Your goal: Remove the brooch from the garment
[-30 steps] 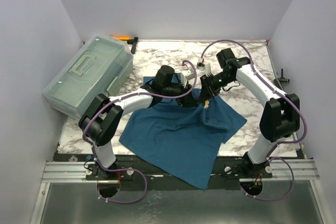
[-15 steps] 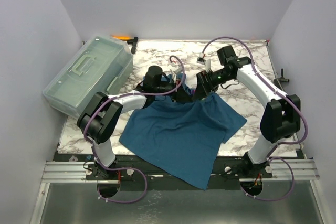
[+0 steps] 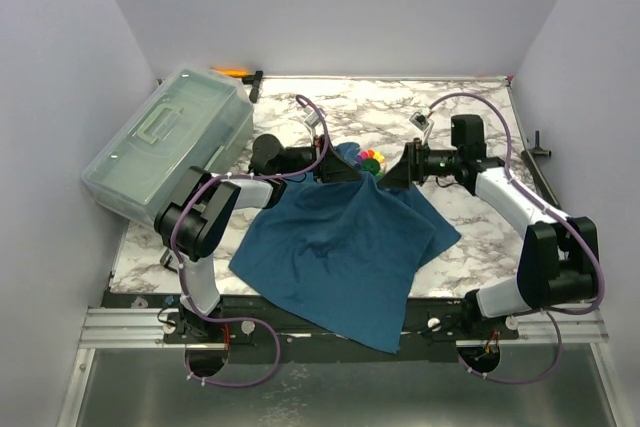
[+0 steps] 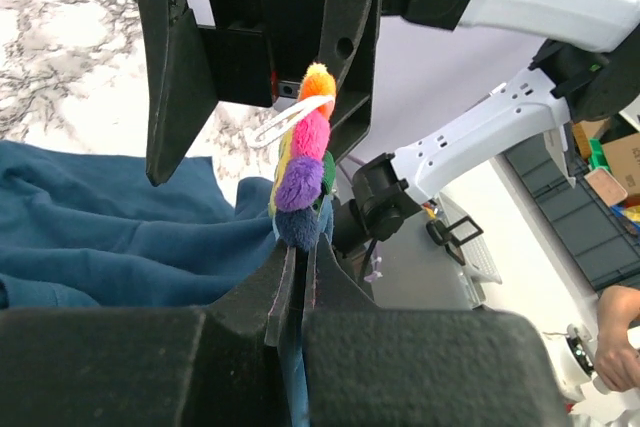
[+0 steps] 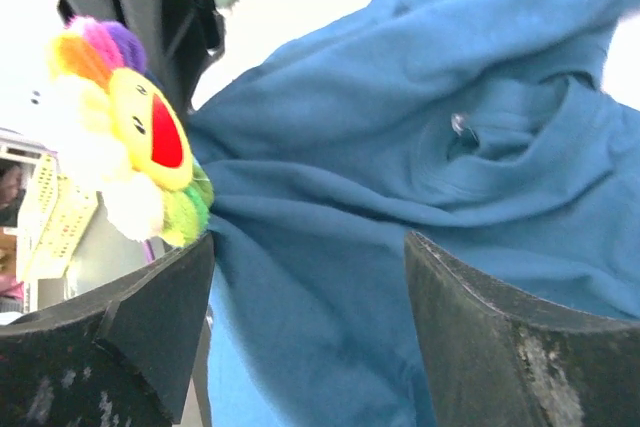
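Note:
The garment (image 3: pixel 340 247) is a dark teal T-shirt spread over the near half of the table, its far edge lifted. My left gripper (image 3: pixel 345 175) is shut on that edge; in the left wrist view blue cloth sits between the closed jaws (image 4: pixel 298 247). The brooch (image 3: pixel 372 160), a small rainbow plush flower, stands just past the left fingertips, seen edge-on (image 4: pixel 305 162) with a white loop at its top. My right gripper (image 3: pixel 390 175) faces it from the right, open wide. In the right wrist view the brooch (image 5: pixel 140 137) is at upper left, beside the left finger (image 5: pixel 140 327), with the shirt (image 5: pixel 400 197) behind.
A translucent lidded storage box (image 3: pixel 170 142) stands at the left rear. An orange-handled tool (image 3: pixel 235 72) lies at the back wall. A small black object (image 3: pixel 540 142) sits off the table's right edge. Marble tabletop (image 3: pixel 470 107) shows behind and right of the shirt.
The left gripper has shut on the shirt's far edge and pulled left. The right gripper has opened. The brooch now shows between them.

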